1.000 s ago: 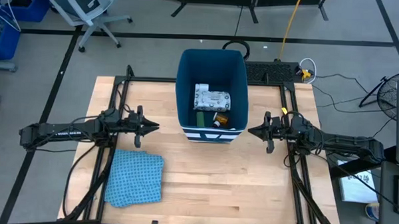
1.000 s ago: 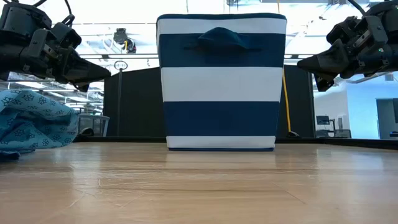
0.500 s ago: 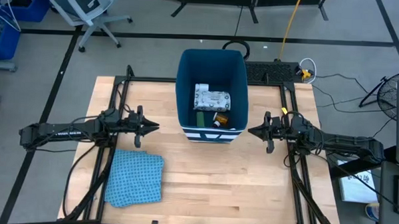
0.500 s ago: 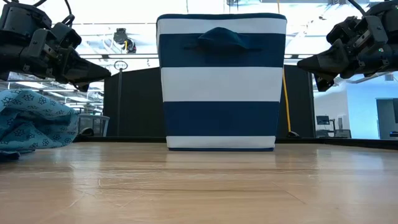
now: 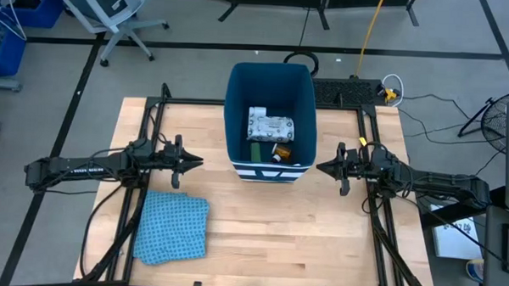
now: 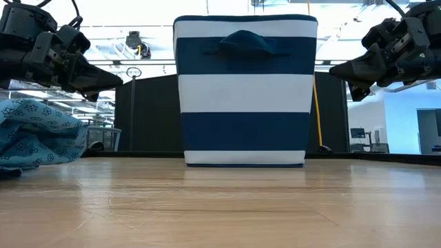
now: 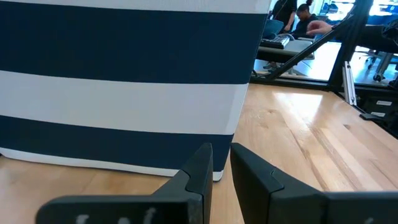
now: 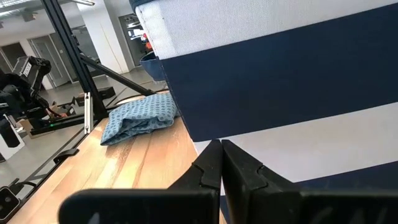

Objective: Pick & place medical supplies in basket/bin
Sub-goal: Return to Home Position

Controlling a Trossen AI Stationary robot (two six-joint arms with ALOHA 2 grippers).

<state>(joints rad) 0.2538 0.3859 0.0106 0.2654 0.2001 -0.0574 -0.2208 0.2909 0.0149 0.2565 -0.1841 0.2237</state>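
On the table (image 5: 268, 237), centre rear: one deep dark-blue bin (image 5: 237, 117), upright, with broad white stripes on its outer wall (image 6: 244, 89).

Contents of bin, seen from above:
- flat white packet (image 5: 270, 125) with dark print, lying across the middle of the floor;
- green block (image 5: 254, 150), just beside the packet on its near side;
- small orange piece (image 5: 282, 150), next to the green block;
- small white piece (image 5: 276, 158), by the near wall, close to the orange piece.
Any further contents cannot be told.

On the table, front left: one blue patterned cloth (image 5: 173, 227), folded, well apart from the bin.

Left of bin: left pincer (image 5: 196, 162), held above the table and level, pointing at the bin's side wall (image 7: 124, 74) without touching it. Fingers drawn together with only a narrow slit between them, pinching nothing (image 7: 221, 148).

Right of bin: right pincer (image 5: 321, 168), mirrored at like height (image 6: 337, 70), pointing at the opposite wall (image 8: 298, 93), apart from it. Fingers pressed together, empty (image 8: 220, 143).

Beyond the table, room behind: people, far off.
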